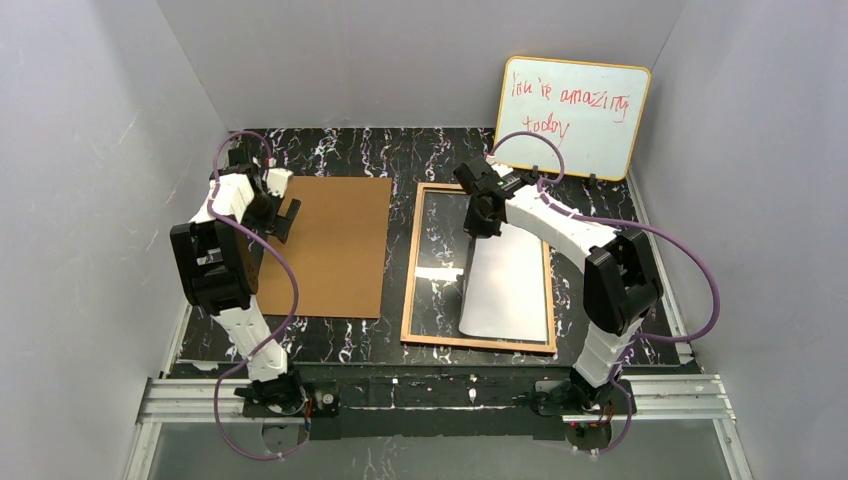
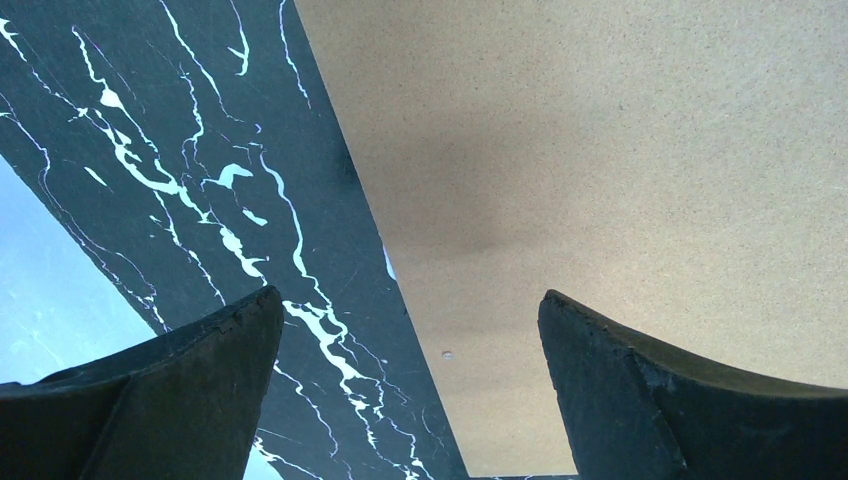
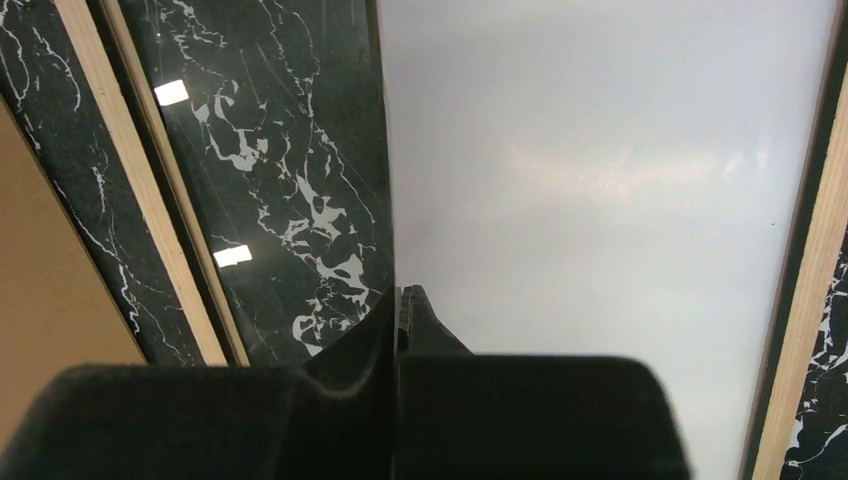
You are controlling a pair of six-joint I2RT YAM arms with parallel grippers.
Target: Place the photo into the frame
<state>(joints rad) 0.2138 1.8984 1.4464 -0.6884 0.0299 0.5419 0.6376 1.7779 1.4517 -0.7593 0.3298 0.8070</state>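
Two claws, and they sit differently. My left claw point(image 2: 410, 297) is spread wide, hanging low over the left edge of the brown backing panel point(image 1: 335, 245): one finger is above the black marbled bench point(image 2: 200, 150), the other above the board. The panel lies flat on the left half of the bench, apart from the frame point(image 1: 412, 265).

My right claw point(image 3: 400, 295) has its fingers pressed together with no gap showing. The tips sit right on the left edge of the photo point(image 3: 600, 200), towards its far end. That edge is nipped between them.

The frame lies flat on the right half of the bench, tan wooden side up. The photo rests white side up inside its rails, over the right part of the glass point(image 3: 280, 150), which stays bare on the left, so the marbling shows through. A whiteboard point(image 1: 575, 115) with red writing leans at the far right corner.
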